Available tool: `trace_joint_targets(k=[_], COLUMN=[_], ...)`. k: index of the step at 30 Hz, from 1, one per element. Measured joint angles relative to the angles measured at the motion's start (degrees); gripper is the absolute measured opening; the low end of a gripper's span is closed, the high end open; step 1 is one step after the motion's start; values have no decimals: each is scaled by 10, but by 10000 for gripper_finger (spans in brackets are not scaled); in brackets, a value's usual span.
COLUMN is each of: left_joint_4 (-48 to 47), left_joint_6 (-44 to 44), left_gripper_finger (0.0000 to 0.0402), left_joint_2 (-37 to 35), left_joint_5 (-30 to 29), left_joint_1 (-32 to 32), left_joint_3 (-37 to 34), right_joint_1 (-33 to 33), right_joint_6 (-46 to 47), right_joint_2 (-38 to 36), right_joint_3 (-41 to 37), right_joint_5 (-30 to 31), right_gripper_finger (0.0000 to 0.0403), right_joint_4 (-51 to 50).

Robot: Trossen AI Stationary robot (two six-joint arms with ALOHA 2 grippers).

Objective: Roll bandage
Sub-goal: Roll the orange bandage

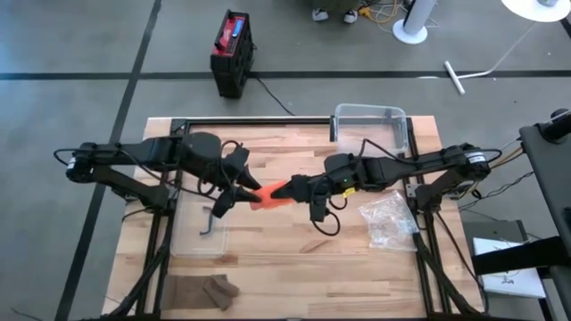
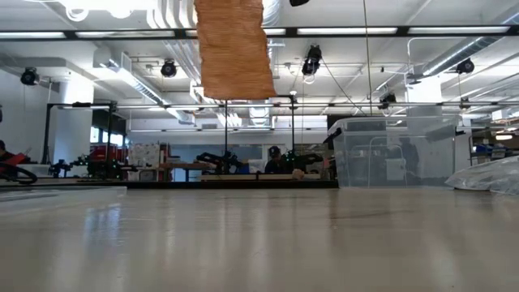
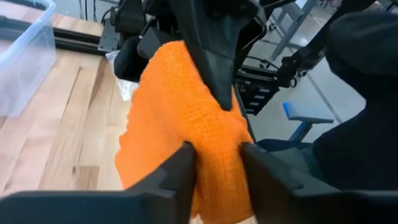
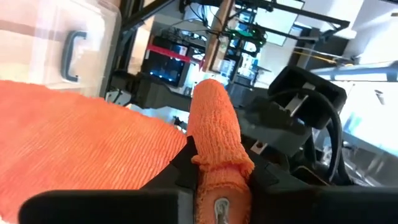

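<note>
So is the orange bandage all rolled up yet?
Only partly. The right gripper pinches a rolled part of the orange bandage, while a flat stretch spreads toward the left gripper, which grips it too.

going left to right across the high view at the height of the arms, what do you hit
left hand → orange bandage → right hand → crumpled plastic bag
</note>
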Motion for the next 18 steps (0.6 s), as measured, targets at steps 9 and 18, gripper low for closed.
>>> trace_joint_targets(k=[9, 18], left_joint_4=[-15, -68], left_joint_6=[2, 78], left_gripper_finger=[30, 43], left_joint_2=[-10, -41], left_joint_5=[-10, -157], left_joint_1=[0, -2], left_joint_3=[0, 0], right_joint_1=[7, 28], right_joint_6=[104, 549], right_joint_2=[0, -7], right_joint_3=[-1, 19], right_joint_5=[15, 62], right_gripper_finger=[134, 253], right_joint_4=[3, 12])
